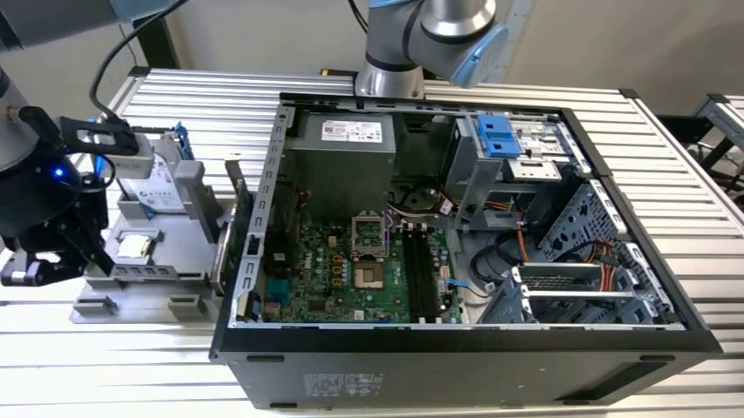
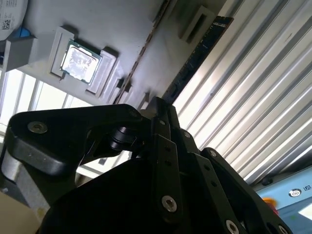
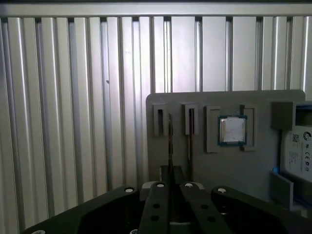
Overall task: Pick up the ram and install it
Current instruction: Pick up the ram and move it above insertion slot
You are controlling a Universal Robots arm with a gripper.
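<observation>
Hand (image 3: pixel 170 171) sits low over the grey tray (image 3: pixel 253 165) on the desk (image 3: pixel 73 97), lined up along the ram (image 3: pixel 169 141). The ram is held on edge, out of its tray holder. In the second wrist view the ram (image 2: pixel 197 57) runs right up to the hand's tip. The hand is clamped on it.

Risks, as judged:
- The edge is thin, so an off-centre or shallow hold could let the ram slip or twist.
- A tilted push could bind it in the slot.
- The neighbouring stick (image 3: pixel 190 146) is just beside and could get knocked.
</observation>
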